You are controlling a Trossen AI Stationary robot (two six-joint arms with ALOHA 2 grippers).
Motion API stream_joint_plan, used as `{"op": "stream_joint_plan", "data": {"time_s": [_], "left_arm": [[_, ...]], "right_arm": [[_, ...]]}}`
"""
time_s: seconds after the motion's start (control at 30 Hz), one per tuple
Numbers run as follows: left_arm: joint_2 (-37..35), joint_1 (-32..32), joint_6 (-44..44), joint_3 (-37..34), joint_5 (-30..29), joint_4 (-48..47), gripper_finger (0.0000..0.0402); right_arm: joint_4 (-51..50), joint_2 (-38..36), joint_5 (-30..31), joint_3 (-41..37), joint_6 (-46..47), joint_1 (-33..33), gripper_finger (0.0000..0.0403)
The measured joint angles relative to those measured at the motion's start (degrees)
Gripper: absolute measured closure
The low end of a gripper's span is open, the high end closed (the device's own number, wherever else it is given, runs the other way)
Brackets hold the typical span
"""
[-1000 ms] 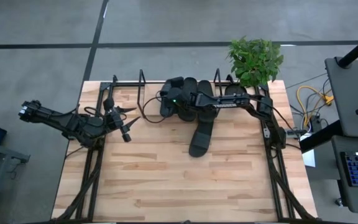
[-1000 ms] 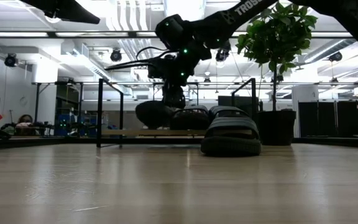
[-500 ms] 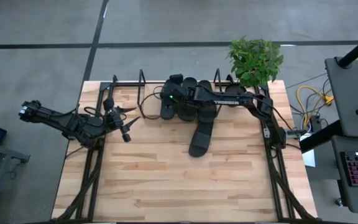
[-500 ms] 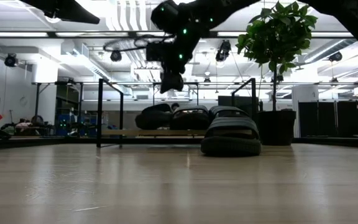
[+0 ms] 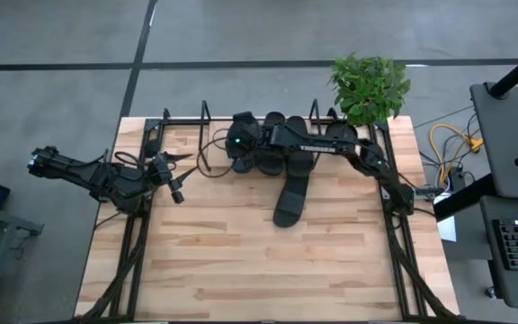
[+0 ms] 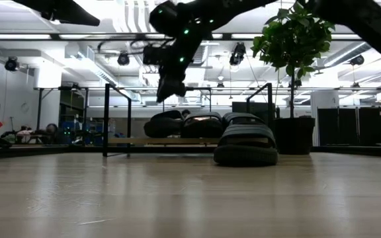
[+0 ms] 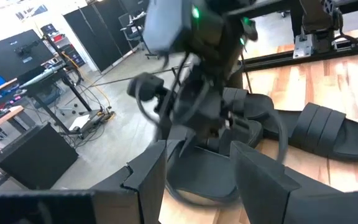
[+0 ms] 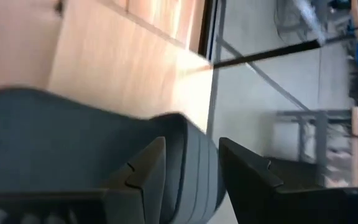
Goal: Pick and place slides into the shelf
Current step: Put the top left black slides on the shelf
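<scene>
Three black slides lie side by side on the shelf [image 6: 134, 141] at the table's far edge: the left one [image 6: 164, 123], the middle one [image 6: 204, 123] and the right one [image 6: 243, 119]. A fourth slide [image 5: 290, 193] rests sole-down on the table in front of them [image 6: 247, 153]. My right gripper [image 5: 238, 148] hangs open above the left slide [image 8: 73, 124], clear of it [image 6: 165, 94]. Near the table's left edge, my left gripper [image 5: 176, 191] waits open [image 7: 194, 168], facing the shelf.
A leafy plant [image 5: 367, 85] in a black pot [image 6: 293, 135] stands at the far right corner beside the shelf. Black wire uprights [image 6: 106, 119] flank the shelf board. The near half of the wooden table [image 5: 259, 261] is bare.
My right gripper has risen from the left slide on the shelf and drifted toward the table's left edge. The slide has stayed lying on the shelf board.
</scene>
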Motion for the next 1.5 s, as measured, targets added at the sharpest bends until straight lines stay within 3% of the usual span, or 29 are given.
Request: {"op": "stream_joint_plan", "data": {"time_s": [0.33,0.53,1.0,1.3,1.5], "left_arm": [[-5.31,0.00,0.02,-0.07,0.14,-0.80,0.0240],[-7.98,-0.02,0.00,-0.94,0.17,-0.91,0.0240],[-8.90,-0.02,-0.15,-1.03,0.57,-2.55,0.0240],[-8.87,-0.02,-0.12,-1.03,0.59,-3.53,0.0240],[-8.87,-0.02,-0.13,-1.03,0.59,-3.53,0.0240]], "right_arm": [[-4.53,5.92,1.16,8.38,-1.94,-0.15,0.0264],[-5.91,8.66,6.73,9.36,-4.60,-0.23,0.0264],[-7.80,8.52,6.83,9.36,-3.50,-3.29,0.0267],[-8.12,8.52,5.03,8.69,-4.12,-3.67,0.0303],[-7.95,8.52,5.08,8.44,-3.70,-3.78,0.0380]]}}
